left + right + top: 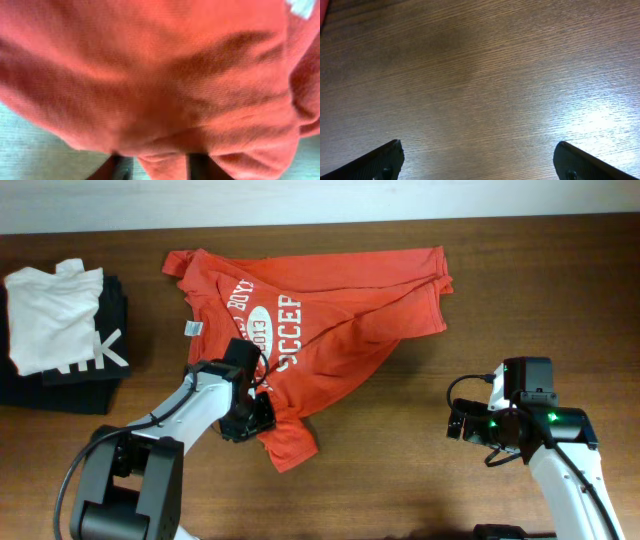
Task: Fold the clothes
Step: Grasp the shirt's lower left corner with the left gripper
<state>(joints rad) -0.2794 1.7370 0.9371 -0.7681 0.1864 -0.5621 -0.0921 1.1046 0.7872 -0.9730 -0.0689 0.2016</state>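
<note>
The T-shirt (340,310) lies crumpled and spread across the upper middle of the table (400,470), lettering up, with 1 sleeve trailing toward the near edge. The left gripper (255,415) sits on that lower part. In the left wrist view orange fabric (150,75) fills nearly the whole frame, and a fold of it lies between the gripper's (157,167) 2 dark fingers (200,167). The right gripper (465,425) is well apart from the shirt, over bare wood at the right. Its own camera shows the fingers (385,160) spread wide with nothing between them. At the far left, a white garment (50,315) lies folded on top of a black garment (112,310).
</note>
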